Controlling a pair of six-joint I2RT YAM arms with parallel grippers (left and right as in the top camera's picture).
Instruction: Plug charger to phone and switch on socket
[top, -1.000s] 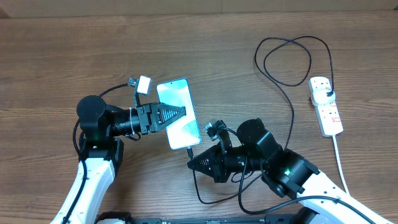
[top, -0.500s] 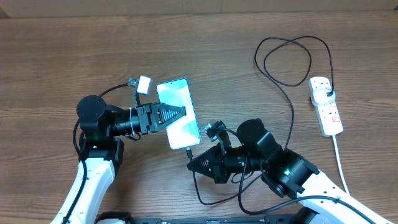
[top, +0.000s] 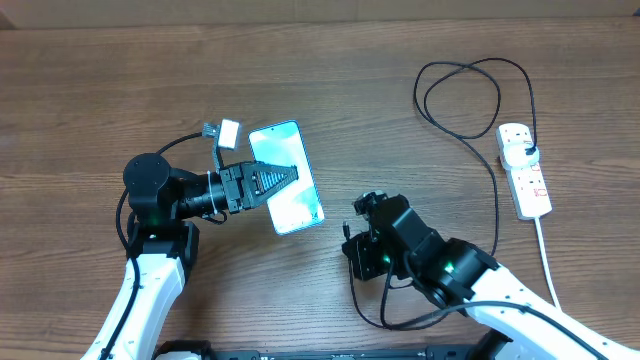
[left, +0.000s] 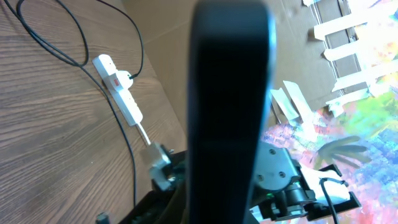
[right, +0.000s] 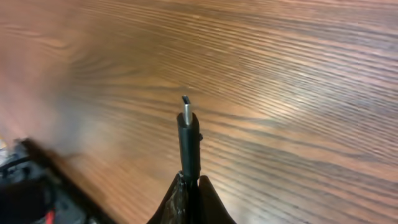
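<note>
The phone (top: 290, 195), light blue screen up, is lifted off the table in my left gripper (top: 291, 177), which is shut on it. In the left wrist view only the phone's dark edge (left: 230, 93) shows, filling the middle. My right gripper (right: 189, 182) is shut on the charger's plug tip (right: 188, 134), whose metal end points out over bare wood. It sits to the right of the phone and apart from it. The charger cable (top: 495, 220) loops back to the white socket (top: 527, 172), where its black plug (top: 531, 152) is inserted.
The small white camera on my left wrist is just left of the phone's top end. The socket's white cord (top: 548, 260) runs toward the table's front right. Slack cable (top: 385, 322) loops under my right arm. A cardboard wall (left: 186, 37) stands beyond the table.
My right gripper has drawn back to the right with the charger tip, away from the phone's lower end. The phone has shifted slightly up and left in my left gripper.
</note>
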